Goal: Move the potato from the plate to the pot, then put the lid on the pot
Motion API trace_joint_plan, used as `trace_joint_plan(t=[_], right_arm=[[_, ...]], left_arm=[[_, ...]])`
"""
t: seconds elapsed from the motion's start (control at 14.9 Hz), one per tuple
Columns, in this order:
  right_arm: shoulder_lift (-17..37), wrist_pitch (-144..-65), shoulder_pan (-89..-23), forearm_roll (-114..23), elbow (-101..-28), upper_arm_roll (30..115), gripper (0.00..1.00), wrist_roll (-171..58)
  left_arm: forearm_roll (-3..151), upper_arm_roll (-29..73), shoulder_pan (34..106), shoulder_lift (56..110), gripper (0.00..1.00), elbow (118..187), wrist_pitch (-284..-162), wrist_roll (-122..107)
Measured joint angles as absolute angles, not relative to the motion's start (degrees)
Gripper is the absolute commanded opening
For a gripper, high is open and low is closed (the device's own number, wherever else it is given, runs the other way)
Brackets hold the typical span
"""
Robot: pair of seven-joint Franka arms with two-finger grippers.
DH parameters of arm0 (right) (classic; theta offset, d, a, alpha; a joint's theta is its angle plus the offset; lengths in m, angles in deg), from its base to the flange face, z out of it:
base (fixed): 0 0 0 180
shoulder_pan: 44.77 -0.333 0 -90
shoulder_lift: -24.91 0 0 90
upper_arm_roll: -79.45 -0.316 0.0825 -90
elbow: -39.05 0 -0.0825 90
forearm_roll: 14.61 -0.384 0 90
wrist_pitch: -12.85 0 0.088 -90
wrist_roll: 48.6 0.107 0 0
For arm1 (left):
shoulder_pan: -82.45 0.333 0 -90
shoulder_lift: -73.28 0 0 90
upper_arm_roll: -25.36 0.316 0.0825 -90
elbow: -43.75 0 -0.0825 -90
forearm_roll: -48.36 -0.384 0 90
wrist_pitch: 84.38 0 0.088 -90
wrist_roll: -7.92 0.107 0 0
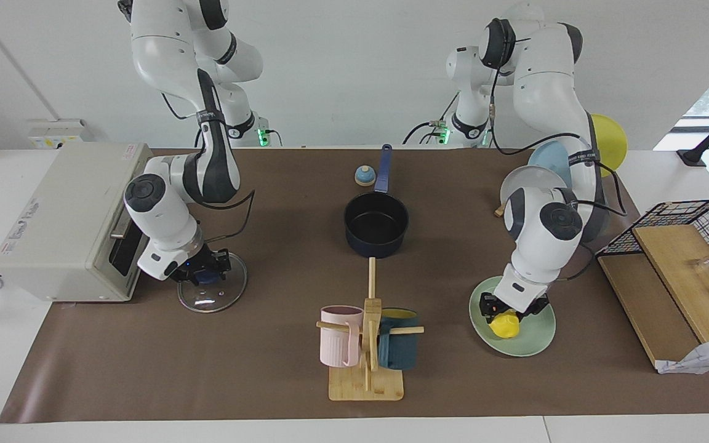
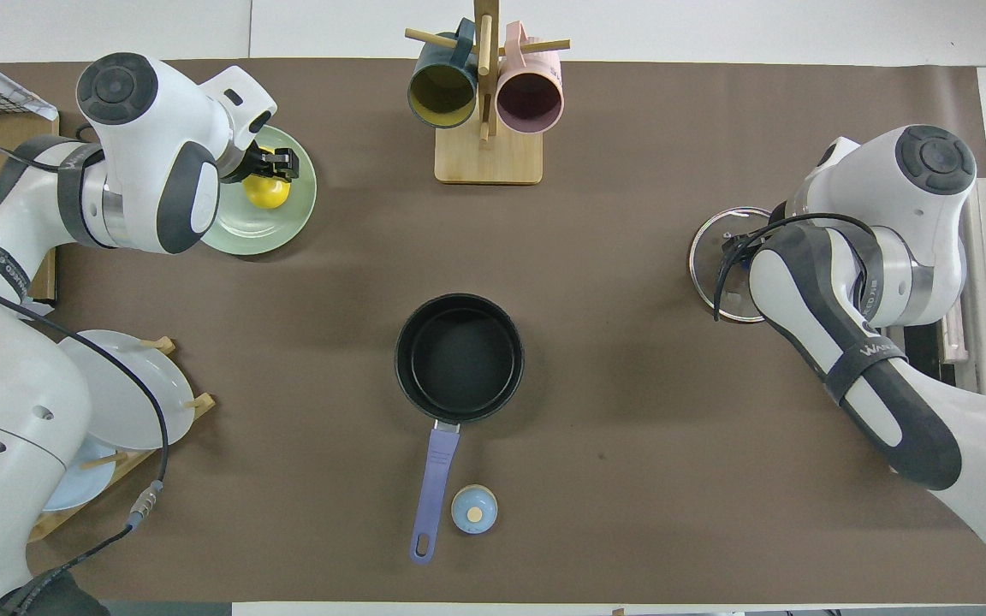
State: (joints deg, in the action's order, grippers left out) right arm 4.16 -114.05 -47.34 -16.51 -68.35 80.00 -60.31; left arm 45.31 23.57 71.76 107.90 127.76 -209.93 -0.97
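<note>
A: How is the left arm posed?
B: It is bent steeply down, and the left gripper (image 1: 505, 312) is clenched on the potato (image 1: 504, 325), which lies on the plate (image 1: 536, 338) toward the left arm's end of the table.

A: And the right arm?
B: It is folded low in front of the toaster oven (image 1: 65, 221); the right gripper (image 1: 202, 271) is closed on the knob of the lid (image 1: 213, 295), which lies flat on the table.

A: The pot (image 1: 376, 224)?
B: It is seen mid-table, uncovered, its handle pointed toward the robots.
</note>
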Motion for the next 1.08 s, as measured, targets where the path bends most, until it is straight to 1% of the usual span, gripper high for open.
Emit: trace_joint_plan(t=[0.13, 0.27, 0.34, 0.47, 0.54, 0.6, 0.67, 0.87, 1.08], right_arm=[[4.2, -111.9, -47.4, -16.5, -67.2, 79.9, 0.41, -60.3], [4.2, -110.0, -47.6, -16.5, -65.7, 79.8, 0.40, -60.3], [4.3, -109.6, -47.6, -16.5, -65.2, 79.7, 0.37, -60.3], [4.3, -108.6, -47.7, -16.5, -64.5, 79.6, 0.27, -60.3], [4.6, -107.6, -47.7, -16.5, -64.1, 79.4, 0.20, -60.3], [5.1, -106.0, -47.8, -16.5, -63.4, 79.0, 0.07, -60.3], [5.9, -103.6, -47.9, -16.5, -62.3, 78.8, 0.00, -60.3], [8.2, -94.9, -48.2, -16.5, -57.4, 78.6, 0.00, -60.3], [9.7, -90.7, -48.2, -16.5, -55.3, 78.6, 0.00, -60.3]], left_arm=[[45.4, 23.5, 71.8, 105.2, 0.00, 126.2, -204.8, -1.3], [45.4, 23.3, 71.6, 100.5, 0.00, 125.9, -198.2, -3.0], [45.5, 23.0, 71.3, 98.1, 0.00, 126.0, -195.2, -4.7], [45.8, 22.4, 69.9, 93.5, 0.00, 126.7, -190.2, -8.9], [46.6, 22.2, 68.7, 91.3, 0.00, 127.3, -188.2, -11.2], [47.7, 22.1, 67.3, 89.2, 0.00, 128.0, -186.4, -13.6], [48.6, 22.0, 65.7, 87.1, 0.00, 129.0, -184.7, -16.1], [49.7, 21.9, 59.8, 81.5, 0.00, 133.5, -183.0, -24.7], [49.8, 21.7, 53.5, 78.4, 0.00, 138.8, -185.3, -33.1]])
